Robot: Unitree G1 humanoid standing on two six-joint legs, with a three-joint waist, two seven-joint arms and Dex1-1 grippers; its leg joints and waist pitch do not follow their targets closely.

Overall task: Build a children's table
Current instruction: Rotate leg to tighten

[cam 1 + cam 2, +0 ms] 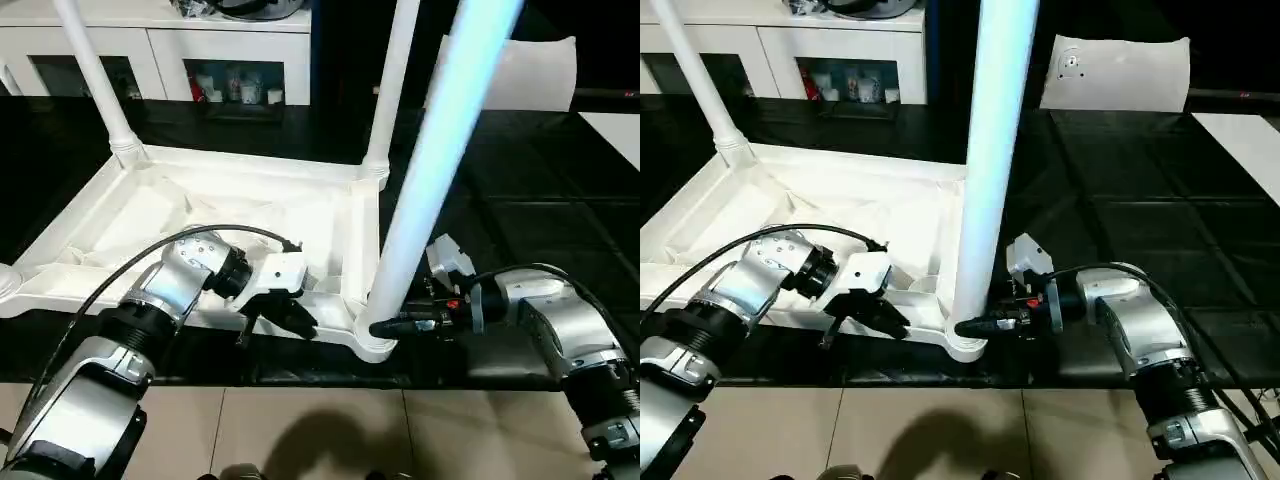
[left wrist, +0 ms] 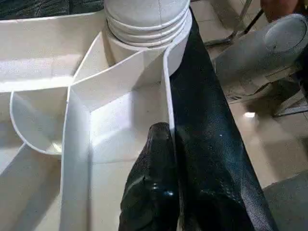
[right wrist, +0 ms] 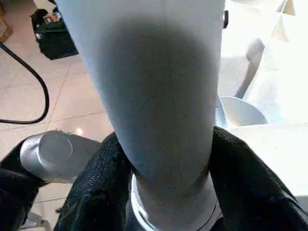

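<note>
The children's table lies upside down on a black surface, its ribbed white underside point(image 1: 200, 205) facing up. Two legs point(image 1: 95, 70) point(image 1: 390, 90) stand in the far corner sockets. A third leg point(image 1: 430, 170) stands upright in the near right socket point(image 1: 372, 345). My right gripper point(image 1: 385, 327) is at the base of this leg, one black finger point(image 3: 96, 183) pressed against each side of it point(image 3: 159, 96). My left gripper point(image 1: 290, 318) is shut on the top's front rim point(image 2: 166, 86), with a finger point(image 2: 154, 183) inside the rim wall.
A flat white panel point(image 1: 1120, 70) with a small round mark leans at the back right. White cabinets point(image 1: 200, 50) line the back. Tiled floor point(image 1: 300, 430) lies below the surface's front edge, with a black bag point(image 3: 53, 33) and a cable on it.
</note>
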